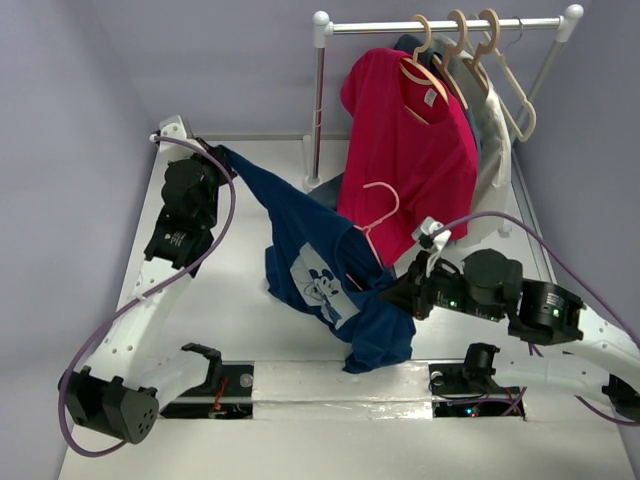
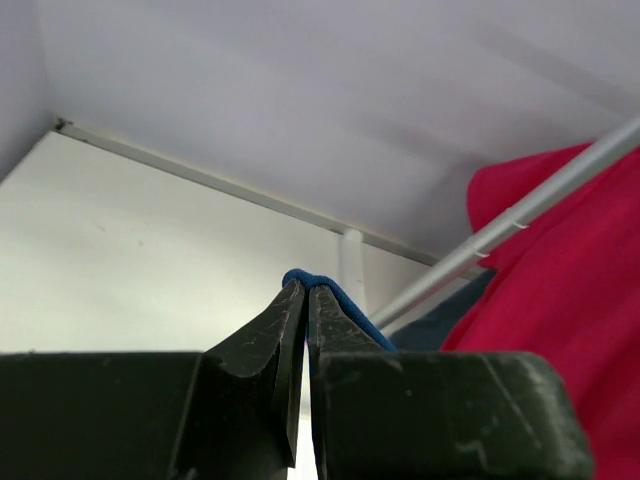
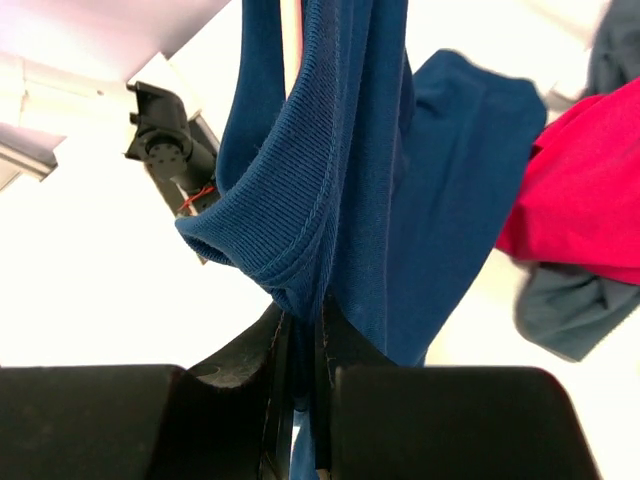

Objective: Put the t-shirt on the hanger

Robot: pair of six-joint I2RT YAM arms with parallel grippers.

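Observation:
The navy t-shirt [image 1: 320,270] hangs stretched in the air between my two grippers, its pale graphic facing up. My left gripper [image 1: 222,160] at the back left is shut on one edge of it; blue cloth [image 2: 335,292] shows over the shut tips [image 2: 305,290]. My right gripper [image 1: 397,288] is shut on the ribbed collar [image 3: 300,240], jaws pinched together [image 3: 300,325]. The pink hanger [image 1: 396,203] stands with its hook above the shirt near the right gripper, its lower part hidden in the cloth. A pink strip of the hanger [image 3: 291,40] shows inside the collar.
A white clothes rack [image 1: 440,25] stands at the back right with a red t-shirt [image 1: 410,150], beige hangers [image 1: 490,60] and a white garment [image 1: 492,150]. Its rail [image 2: 520,215] and the red shirt [image 2: 570,290] are close to the left gripper. A grey garment [image 3: 570,310] lies below.

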